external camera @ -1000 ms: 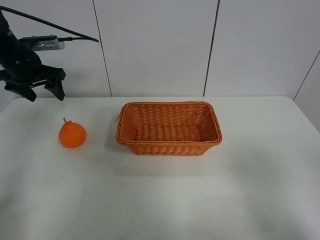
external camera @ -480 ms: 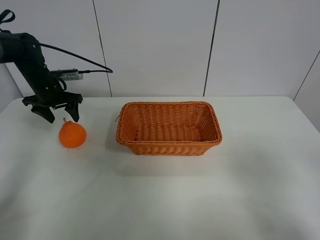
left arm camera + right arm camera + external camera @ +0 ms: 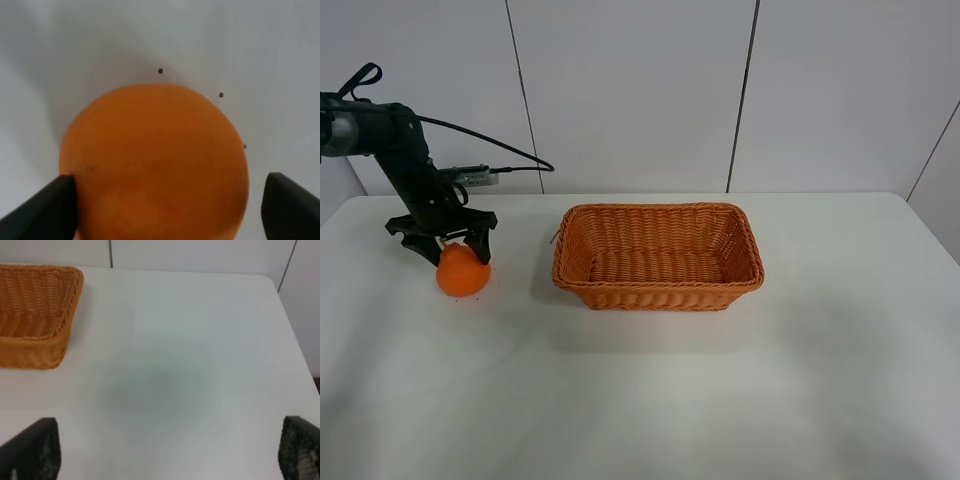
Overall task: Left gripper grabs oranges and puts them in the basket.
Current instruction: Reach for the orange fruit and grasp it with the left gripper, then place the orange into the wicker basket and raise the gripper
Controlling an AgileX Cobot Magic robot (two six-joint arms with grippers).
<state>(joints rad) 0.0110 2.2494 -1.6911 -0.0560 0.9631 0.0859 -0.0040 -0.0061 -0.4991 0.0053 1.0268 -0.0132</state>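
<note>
The orange [image 3: 462, 274] sits on the white table at the left, well to the left of the wicker basket [image 3: 658, 290]. My left gripper [image 3: 446, 249] is open and lowered over the top of the orange, its dark fingers splayed on either side. In the left wrist view the orange [image 3: 155, 160] fills the space between the two fingertips [image 3: 45, 210]; one touches its side and the other stands a little apart. My right gripper [image 3: 165, 452] is open over bare table, with only its fingertips showing at the lower corners.
The basket's corner [image 3: 35, 315] shows in the right wrist view. The white table [image 3: 720, 400] ends at a panelled wall behind. A black cable [image 3: 490, 150] trails from the left arm.
My left gripper has moved down and to the right, from above the table's back left edge to straddling the top of the orange. The orange and basket have not moved.
</note>
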